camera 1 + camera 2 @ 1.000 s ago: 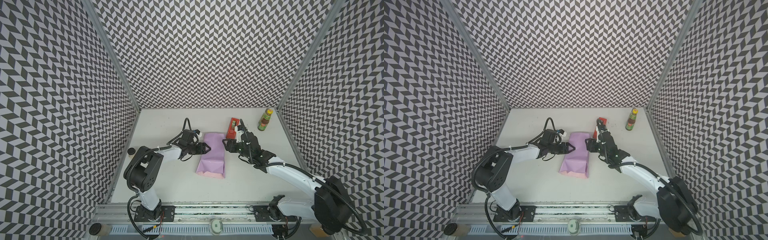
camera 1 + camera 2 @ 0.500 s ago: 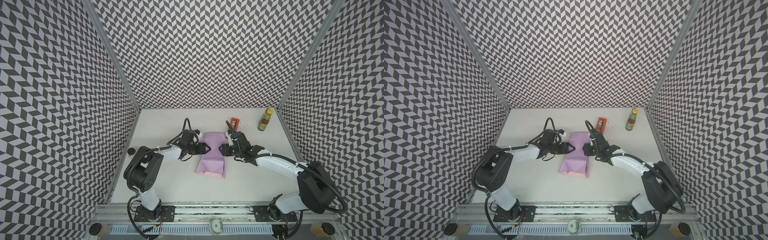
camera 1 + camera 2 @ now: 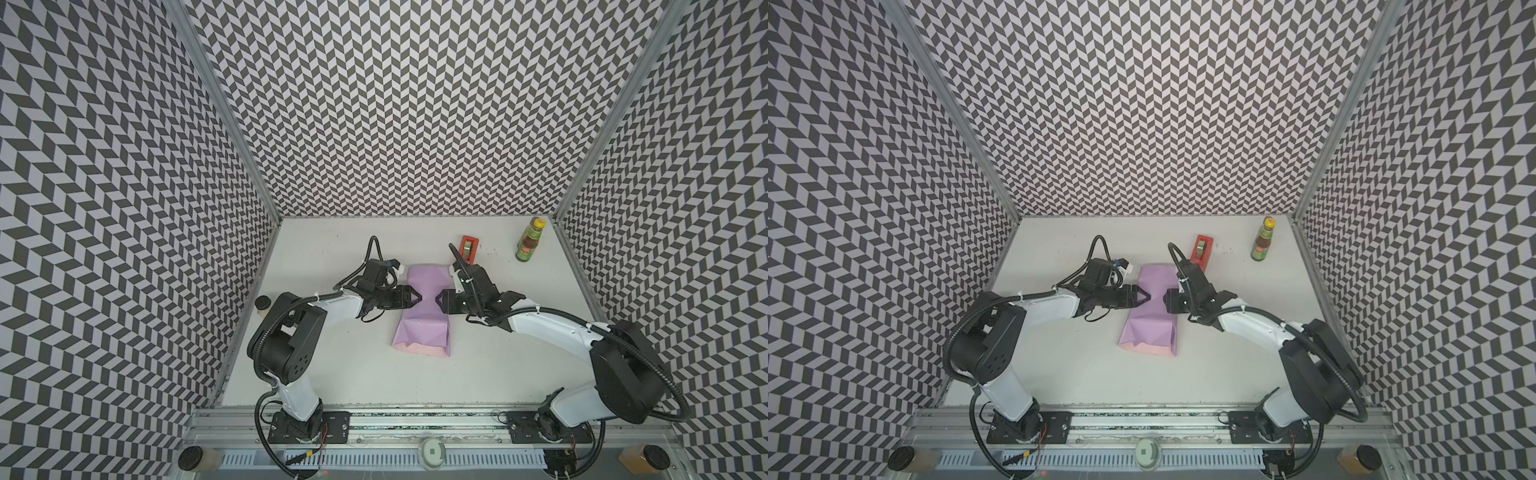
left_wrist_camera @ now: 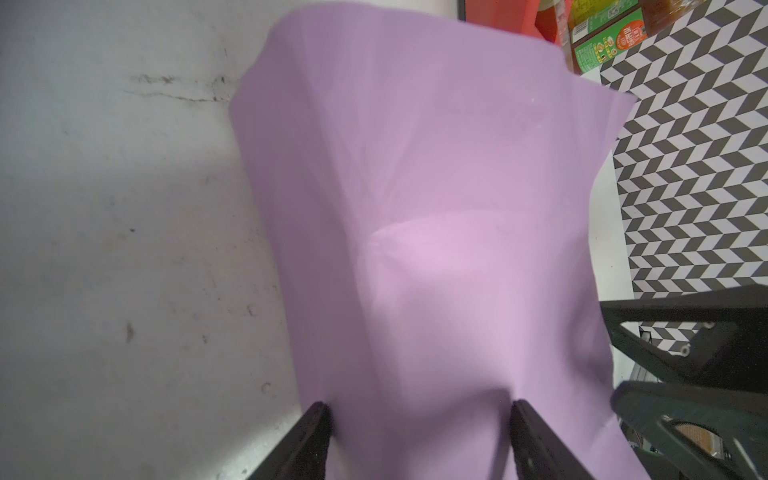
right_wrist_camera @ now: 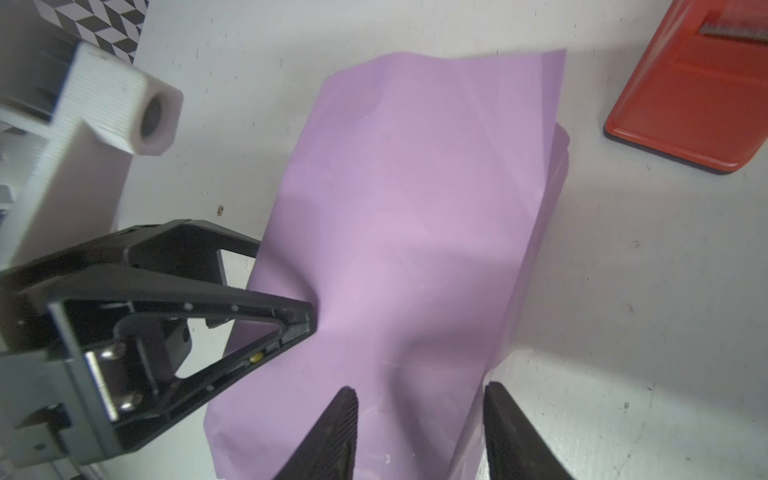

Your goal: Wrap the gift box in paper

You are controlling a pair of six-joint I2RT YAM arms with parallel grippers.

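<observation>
The paper (image 3: 422,320) lies at the middle of the worktop (image 3: 332,365) as a long folded lilac bundle. A strip of its pale pink face shows along the near end. Its waist is drawn in where the two grippers meet it from opposite sides.

The left gripper (image 3: 417,297) reaches in from the left. In the left wrist view its jaws straddle a bulge of paper that fills the gap between them and touches both fingers (image 4: 316,432), so they pinch the bundle. The right wrist view shows a dent in the sheet at the fingertip.

The right gripper (image 3: 437,298) faces it from the right. Its jaws stand apart over the bundle's edge with paper between them, but I cannot tell whether they press on it.

A red tape dispenser (image 3: 470,247) and a sauce bottle (image 3: 528,241) stand farther back on the right.
</observation>
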